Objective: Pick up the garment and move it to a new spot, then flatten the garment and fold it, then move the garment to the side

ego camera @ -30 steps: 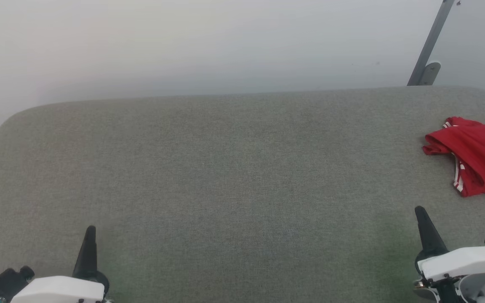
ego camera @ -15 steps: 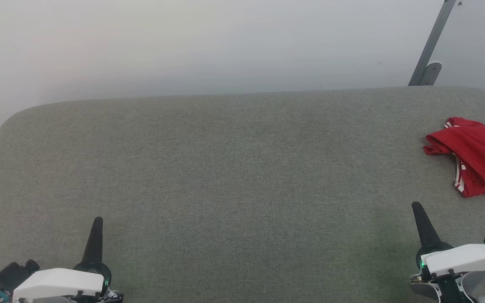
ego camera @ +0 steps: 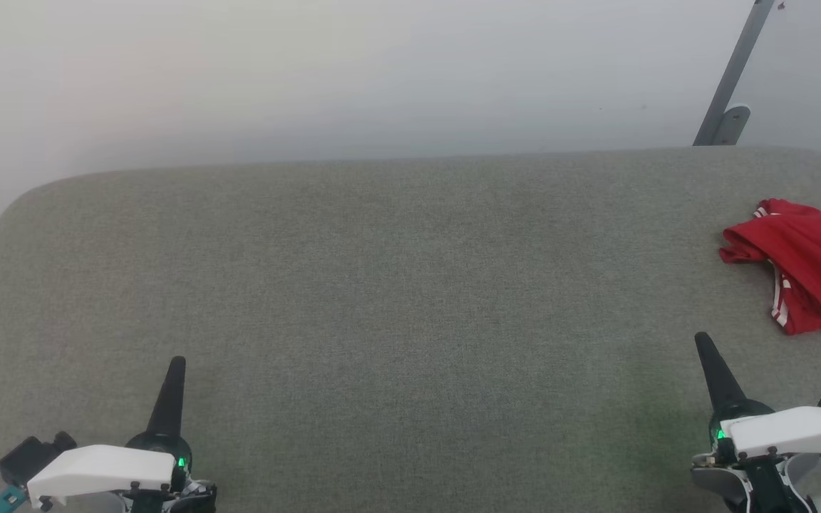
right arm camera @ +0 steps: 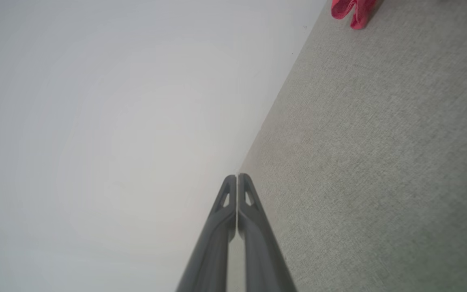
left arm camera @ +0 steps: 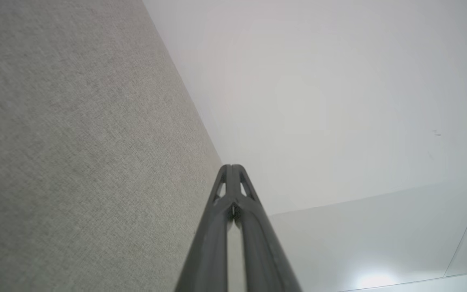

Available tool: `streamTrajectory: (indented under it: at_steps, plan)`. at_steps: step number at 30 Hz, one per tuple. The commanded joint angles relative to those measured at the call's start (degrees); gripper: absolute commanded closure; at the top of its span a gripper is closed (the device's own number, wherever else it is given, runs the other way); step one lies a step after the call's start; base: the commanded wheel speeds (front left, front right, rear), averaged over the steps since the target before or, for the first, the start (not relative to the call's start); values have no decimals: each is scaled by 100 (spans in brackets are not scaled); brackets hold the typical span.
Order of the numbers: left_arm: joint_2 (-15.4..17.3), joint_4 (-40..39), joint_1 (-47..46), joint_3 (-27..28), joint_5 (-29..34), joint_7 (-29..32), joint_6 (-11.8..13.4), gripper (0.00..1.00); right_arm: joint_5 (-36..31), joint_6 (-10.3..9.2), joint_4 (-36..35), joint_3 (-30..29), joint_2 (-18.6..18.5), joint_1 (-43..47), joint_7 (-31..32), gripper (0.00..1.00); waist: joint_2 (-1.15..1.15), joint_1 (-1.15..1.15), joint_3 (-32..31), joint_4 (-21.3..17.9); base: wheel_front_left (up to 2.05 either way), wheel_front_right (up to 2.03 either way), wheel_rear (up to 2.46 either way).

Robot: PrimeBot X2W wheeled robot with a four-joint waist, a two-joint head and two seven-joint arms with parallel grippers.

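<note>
The garment (ego camera: 806, 267) lies in a loose red heap at the right end of the grey padded table (ego camera: 382, 285), toward the far side. Its right part is cut off by the edge of the head view, and striped trim shows along its near-left fold. It rests apart from both grippers. That lie fits two stages alike: a shirt waiting at the side to be fetched, or one roughly folded and set aside.

As I judge it, three things could go wrong. So much of it sits outside the head view that a reach there would be half blind. A pinch on a single layer would drag the heap open rather than lift it. A push rightward might carry it over the table's end.

The left gripper (ego camera: 177, 363) hovers at the near left, fingers pressed together on nothing. The right gripper (ego camera: 703, 340), at the near right and clear of the garment, is likewise pressed tight and empty.
</note>
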Motion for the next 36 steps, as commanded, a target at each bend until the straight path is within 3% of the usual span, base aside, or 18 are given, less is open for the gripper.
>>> streamTrajectory:
  at_steps: [1,36]
  plan:
    - [-10,-57,-145,-2,-140,39,-11,100,134,2,-83,-19,22,-76,52,100,0,0,0,2,0,0,0]
    - [-130,-63,-371,-123,-1413,438,-15,100,1468,2,-216,-151,219,-152,421,100,0,0,6,43,0,0,0]
